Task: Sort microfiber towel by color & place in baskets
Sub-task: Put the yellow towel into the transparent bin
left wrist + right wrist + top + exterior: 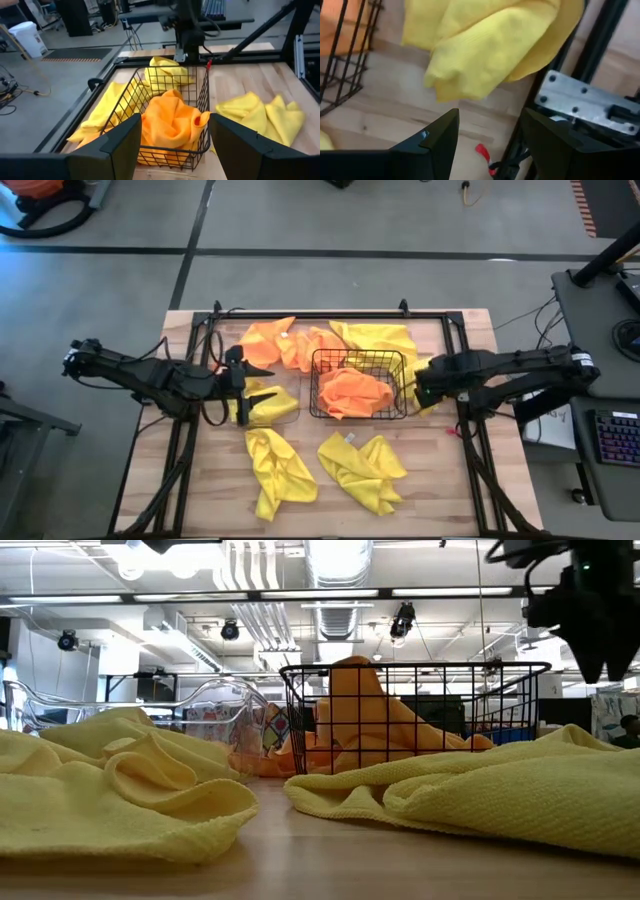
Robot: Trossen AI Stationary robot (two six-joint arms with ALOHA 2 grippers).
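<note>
Two open, empty grippers, left [243, 380] and right [418, 387], flank the wire basket [318, 385] of orange towels [357, 392]. We read no labels anywhere.

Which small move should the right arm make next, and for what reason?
Probably lower the right tool, whose fingers stand open and empty, onto the yellow towel just ahead of it beside the black wire basket. That basket holds only orange towels, so this yellow one likely belongs in the clear basket near the left tool.
</note>
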